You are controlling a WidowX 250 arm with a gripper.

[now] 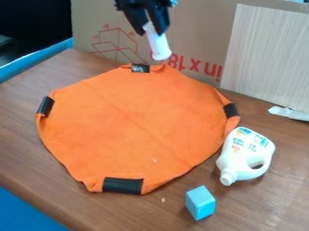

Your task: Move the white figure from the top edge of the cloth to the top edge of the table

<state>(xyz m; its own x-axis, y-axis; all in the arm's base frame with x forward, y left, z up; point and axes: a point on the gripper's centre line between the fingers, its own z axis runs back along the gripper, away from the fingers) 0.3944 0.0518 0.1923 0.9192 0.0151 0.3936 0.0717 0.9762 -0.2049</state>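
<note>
From my left, the brown desk runs in under the orange cloth, which spreads over its middle. A black patch marks the cloth's top edge, and just beyond it the white figure hangs tilted, near the desk's top edge, its lower end seemingly off the surface. Cardboard stands close behind. Towards the desk's bottom edge I have a light-blue block, and right of it a white bottle, both well apart from the figure.

What worries me: let go at this slant, the figure could topple; lowered too near, its base could catch the cloth's raised top rim; pushed too far back, it could knock the cardboard and twist in my grip.

My tool is parted only by the figure's width, its two fingers clamped about the upper end, touching nothing else I can make out.
</note>
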